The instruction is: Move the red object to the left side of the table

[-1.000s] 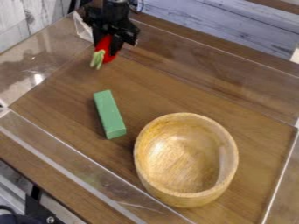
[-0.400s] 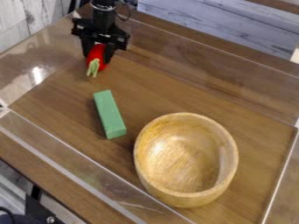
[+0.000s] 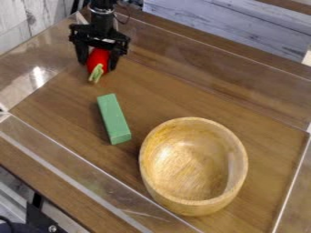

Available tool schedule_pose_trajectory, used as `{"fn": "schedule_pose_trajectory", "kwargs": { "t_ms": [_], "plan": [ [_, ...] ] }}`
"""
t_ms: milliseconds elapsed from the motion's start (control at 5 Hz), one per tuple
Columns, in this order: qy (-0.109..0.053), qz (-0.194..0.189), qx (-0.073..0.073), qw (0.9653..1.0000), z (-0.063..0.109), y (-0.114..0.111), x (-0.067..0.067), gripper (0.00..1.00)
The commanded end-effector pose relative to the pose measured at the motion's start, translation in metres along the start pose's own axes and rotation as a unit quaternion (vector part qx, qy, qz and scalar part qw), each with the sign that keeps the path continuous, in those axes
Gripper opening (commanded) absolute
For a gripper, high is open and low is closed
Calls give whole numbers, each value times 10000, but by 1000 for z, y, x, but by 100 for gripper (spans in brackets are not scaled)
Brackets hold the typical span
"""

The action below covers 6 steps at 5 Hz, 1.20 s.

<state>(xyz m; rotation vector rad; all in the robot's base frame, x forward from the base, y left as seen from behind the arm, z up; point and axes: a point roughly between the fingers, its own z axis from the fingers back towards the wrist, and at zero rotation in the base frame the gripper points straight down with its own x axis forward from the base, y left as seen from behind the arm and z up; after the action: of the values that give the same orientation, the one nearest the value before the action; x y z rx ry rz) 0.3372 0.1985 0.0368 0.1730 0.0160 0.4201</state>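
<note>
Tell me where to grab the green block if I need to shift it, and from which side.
Grip the green block across its narrow width, near the middle of its length, coming straight down from above. It lies flat on the table, long and slim, with bare wood along both long sides, so fingers should fit there. The bowl sits close to its lower end, so stay clear of that end.

The table [image 3: 231, 86] is dark brown wood with a visible grain and a slight sheen, catching pale glare near its far left corner. Clear, glossy plastic walls [image 3: 73, 187] edge it. The bowl [image 3: 194, 164] is light, smooth wood with streaky grain inside. The green block [image 3: 115, 118] looks matt and plain. The red object [image 3: 95, 60] appears matt, without shine. The gripper [image 3: 97, 47] is black and matt.
</note>
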Motion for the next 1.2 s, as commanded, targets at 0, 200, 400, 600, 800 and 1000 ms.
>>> {"fn": "schedule_pose_trajectory", "kwargs": {
  "t_ms": [0, 200, 400, 600, 800, 1000],
  "plan": [
    [-335, -185, -76, 9992, 32, 10, 14, 0],
    [-295, 107, -183, 9993, 34, 20, 8, 100],
    [-243, 362, -269, 9987, 35, 23, 0, 100],
    [-264, 322, -425, 9982, 36, 25, 3, 100],
    [-276, 299, -529, 9978, 36, 25, 4, 100],
    [-295, 266, -621, 9973, 34, 31, -5, 100]
  ]
}}
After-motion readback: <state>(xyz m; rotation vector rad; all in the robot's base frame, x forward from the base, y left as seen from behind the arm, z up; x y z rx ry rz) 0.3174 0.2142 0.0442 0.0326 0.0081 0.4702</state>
